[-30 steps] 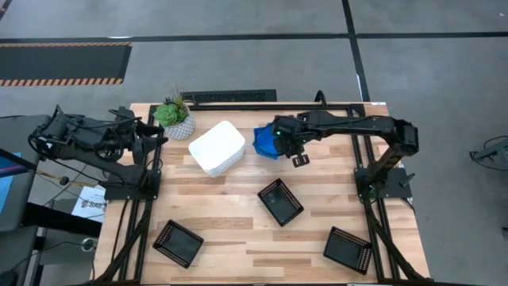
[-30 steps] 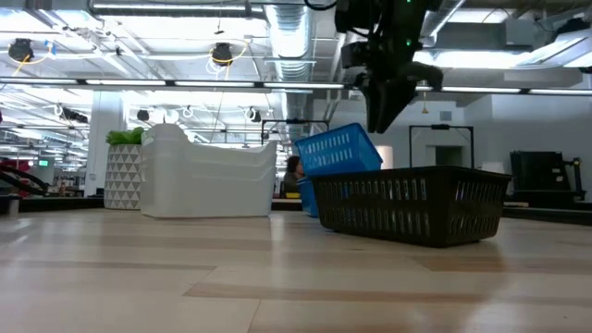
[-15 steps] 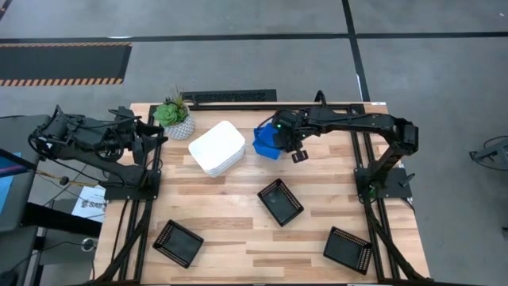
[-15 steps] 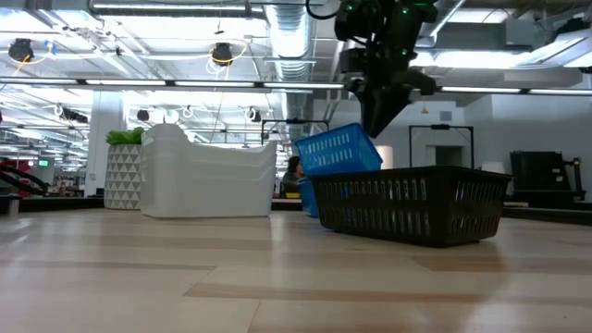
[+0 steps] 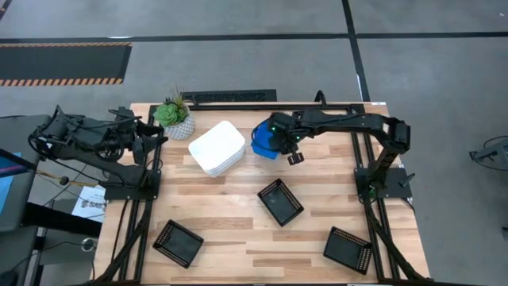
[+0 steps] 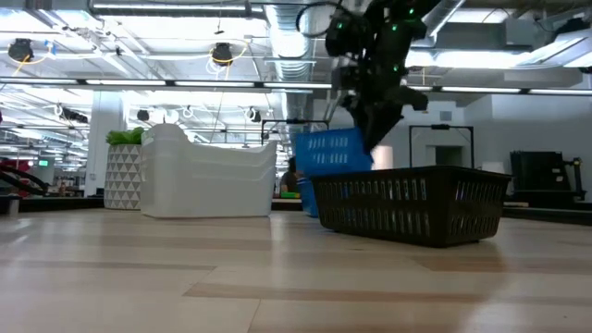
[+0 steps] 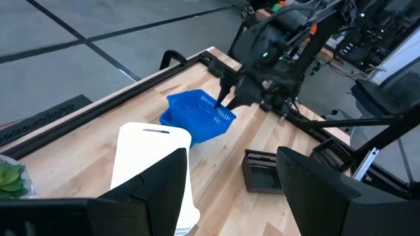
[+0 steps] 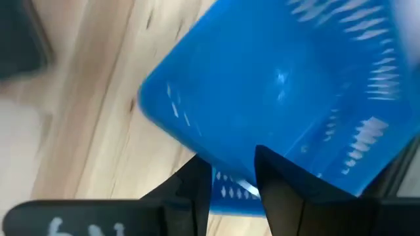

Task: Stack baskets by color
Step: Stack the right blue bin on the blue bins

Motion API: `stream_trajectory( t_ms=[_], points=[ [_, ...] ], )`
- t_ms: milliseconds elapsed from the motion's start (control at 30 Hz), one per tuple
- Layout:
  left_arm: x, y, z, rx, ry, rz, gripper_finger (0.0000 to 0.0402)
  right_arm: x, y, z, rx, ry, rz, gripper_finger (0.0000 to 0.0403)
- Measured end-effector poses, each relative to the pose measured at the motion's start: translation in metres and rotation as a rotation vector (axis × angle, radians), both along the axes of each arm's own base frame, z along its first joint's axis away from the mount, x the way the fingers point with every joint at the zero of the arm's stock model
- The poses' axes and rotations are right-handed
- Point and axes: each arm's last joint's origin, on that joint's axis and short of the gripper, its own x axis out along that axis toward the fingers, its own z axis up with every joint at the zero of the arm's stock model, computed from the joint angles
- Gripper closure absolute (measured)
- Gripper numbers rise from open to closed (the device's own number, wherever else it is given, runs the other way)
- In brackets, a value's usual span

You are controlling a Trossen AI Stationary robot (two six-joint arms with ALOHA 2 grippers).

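A blue basket (image 5: 262, 140) sits tilted on another blue basket (image 7: 172, 120) at the table's far middle, with my right gripper (image 5: 276, 144) shut on it from above. Left of it stands a stack of white baskets (image 5: 217, 148). One black basket (image 5: 280, 202) lies mid-table, and two more (image 5: 178, 243) (image 5: 348, 249) lie near the front edge. My left gripper (image 7: 233, 196) waits open above the table's left edge, holding nothing. My right gripper pinches the upper blue basket's wall (image 8: 231, 182) on the side toward the table's right edge, the wall standing between its two fingers (image 8: 283, 187). The fingers come steeply from above. The basket hangs tilted, its left end on the blue basket beneath.
A potted green plant (image 5: 175, 117) stands at the far left beside the white stack. Bare wood lies between the blue baskets and the middle black basket, and along the table's right side.
My right gripper has gone down and toward the table's left edge with the blue basket. The basket has shifted left over the lower blue one and lies flatter than before.
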Motion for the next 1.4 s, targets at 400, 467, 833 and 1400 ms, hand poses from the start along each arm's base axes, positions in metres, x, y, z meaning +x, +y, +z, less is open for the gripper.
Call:
stream_trajectory(
  t_ms=[400, 467, 833, 1400],
  points=[
    [0.0, 0.0, 0.0, -0.007, -0.003, 0.003, 0.0178, 0.003, 0.004, 0.003, -0.088, -0.01, -0.016, 0.0339],
    [0.0, 0.0, 0.0, -0.007, -0.003, 0.003, 0.0178, 0.002, 0.006, 0.006, -0.105, -0.012, -0.035, 0.0376],
    [0.0, 0.0, 0.0, -0.01, -0.004, 0.004, 0.0178, 0.005, 0.011, 0.024, -0.14, -0.124, -0.283, 0.0394],
    [0.0, 0.001, 0.0, 0.002, -0.006, 0.024, 0.0178, 0.024, 0.004, -0.043, -0.181, 0.129, -0.34, 0.037]
  ],
)
